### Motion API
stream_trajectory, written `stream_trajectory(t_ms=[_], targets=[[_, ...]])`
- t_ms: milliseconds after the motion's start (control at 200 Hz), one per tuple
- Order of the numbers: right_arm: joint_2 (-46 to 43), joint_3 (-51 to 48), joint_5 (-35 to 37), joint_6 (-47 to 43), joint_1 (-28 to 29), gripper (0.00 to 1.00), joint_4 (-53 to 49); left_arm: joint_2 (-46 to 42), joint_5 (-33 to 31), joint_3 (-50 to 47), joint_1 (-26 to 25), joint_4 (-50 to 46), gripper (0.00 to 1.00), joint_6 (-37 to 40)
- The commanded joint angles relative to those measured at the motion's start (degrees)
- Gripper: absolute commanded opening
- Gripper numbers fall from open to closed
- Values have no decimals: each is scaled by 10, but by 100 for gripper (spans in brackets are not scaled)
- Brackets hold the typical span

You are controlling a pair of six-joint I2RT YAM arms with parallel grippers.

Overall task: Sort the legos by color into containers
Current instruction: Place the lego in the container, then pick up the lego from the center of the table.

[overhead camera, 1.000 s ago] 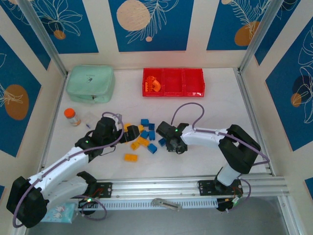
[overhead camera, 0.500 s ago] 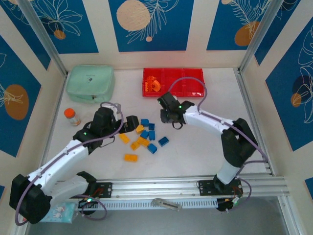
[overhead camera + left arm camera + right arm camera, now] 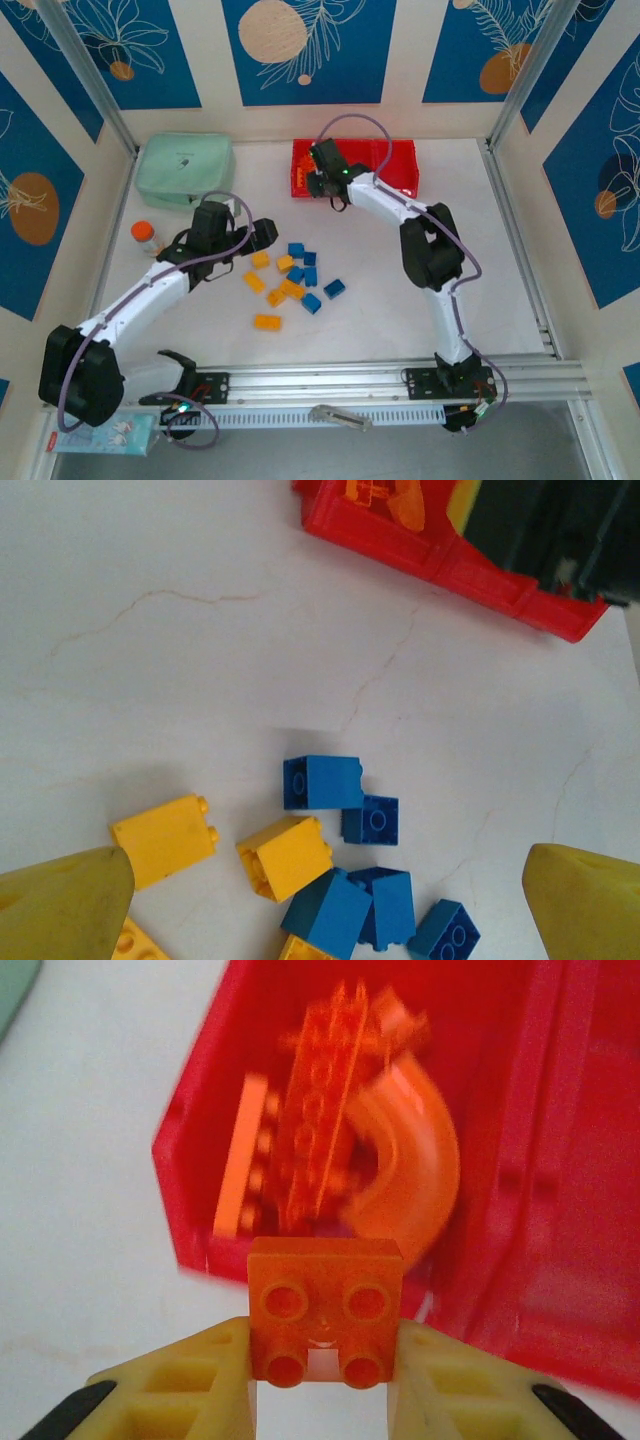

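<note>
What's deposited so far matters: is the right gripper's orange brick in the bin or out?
Out: the orange brick sits pinched in the right gripper, not in the bin.

Glossy plastic up close: the orange brick [image 3: 325, 1310] shines smooth, its studs crisp, pinched in the right pincer [image 3: 325, 1348], whose fingers [image 3: 170, 1390] are matt yellow plastic with a ribbed lattice. Behind it the containers [image 3: 560, 1160] gleam, translucent red plastic with shiny walls. Over on the tabletop [image 3: 180, 650], a smooth, matt white surface with faint marble-like veins. The loose legos [image 3: 322, 782], blue and yellow, are hard, smooth plastic with a soft sheen. Farther back, the mint pouch [image 3: 185, 170] looks soft and matt, like padded cloth. Along the near edge, the rail [image 3: 400, 378] is bare, dull-silver metal.
</note>
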Motion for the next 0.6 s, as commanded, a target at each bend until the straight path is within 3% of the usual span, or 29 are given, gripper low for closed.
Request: stream_trajectory(t_ms=[0, 105, 235, 410, 595], targets=[[46, 73, -28, -38, -14, 33, 11, 8, 0, 15, 10, 13, 99, 15], [110, 176, -27, -47, -22, 48, -18, 13, 4, 14, 15, 18, 99, 16], [135, 252, -25, -52, -22, 53, -66, 17, 17, 20, 16, 10, 99, 16], [27, 143, -48, -39, -16, 58, -32, 7, 32, 20, 17, 10, 99, 15], [-117, -42, -63, -6, -2, 62, -23, -24, 59, 4, 15, 6, 99, 8]])
